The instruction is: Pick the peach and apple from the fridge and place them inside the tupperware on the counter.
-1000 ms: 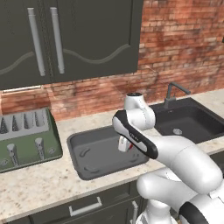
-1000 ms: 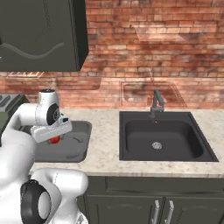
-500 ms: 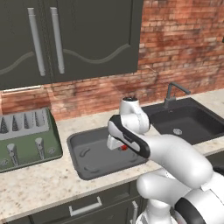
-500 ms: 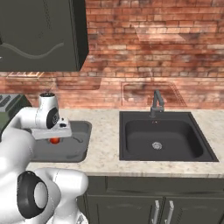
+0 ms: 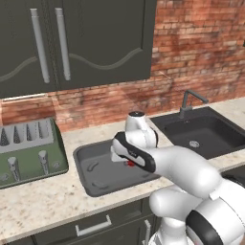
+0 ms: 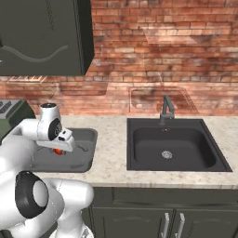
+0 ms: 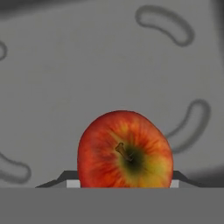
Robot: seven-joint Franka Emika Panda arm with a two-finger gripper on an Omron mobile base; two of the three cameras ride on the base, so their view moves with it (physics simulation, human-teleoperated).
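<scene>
The pincer (image 7: 124, 186) is clamping the apple (image 7: 125, 151), which is sitting at the bottom centre of the hand view with its stem end facing the camera; the finger tips are mostly hiding behind the fruit, only their edges peeking out at either side. In the left base view a sliver of red apple (image 5: 130, 163) is showing under the hand at the middle of the frame, and in the right base view it is showing at the left, just below the wrist (image 6: 57, 151).

The relation the coming move turns on: the tupperware (image 5: 91, 179) is lying directly beneath the pincer. Its grey floor (image 7: 87, 65), with its curved raised ribs, is spreading across the whole background behind the apple, so the fruit is hanging above the inside of the container, not over the rim or the desk (image 5: 43, 206). The tupperware's long axis is running left to right across the left base view, between the green toaster (image 5: 28, 153) at the left and the black sink (image 5: 206, 134) at the right.

No peach is showing inside the container. Judging from this, the release is needing little more than a short drop straight down.
</scene>
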